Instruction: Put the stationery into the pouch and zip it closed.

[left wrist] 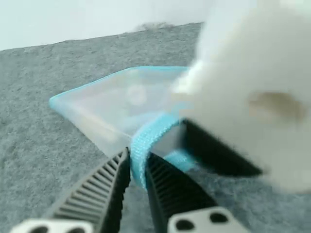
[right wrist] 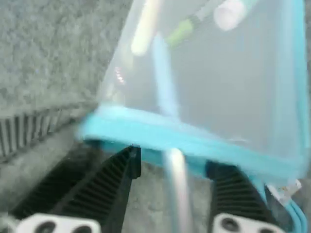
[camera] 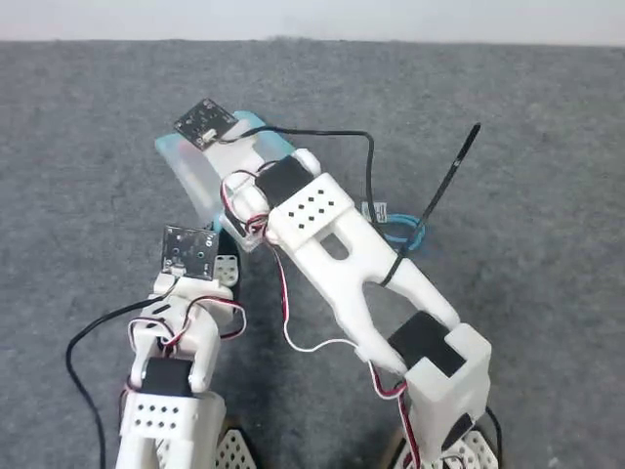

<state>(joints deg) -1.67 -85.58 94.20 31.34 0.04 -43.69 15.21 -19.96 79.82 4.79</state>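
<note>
Left fingers: clenched on the blue strap at the corner of the pouch. Right fingers: released, straddling the zip edge, with a long pale pen, partly in the pouch, between them. Stationery lies inside the pouch, beyond the right fingers. Risks: the right fingers may close beside the pen, or the strap may slip so the pouch drags across the bench.
</note>
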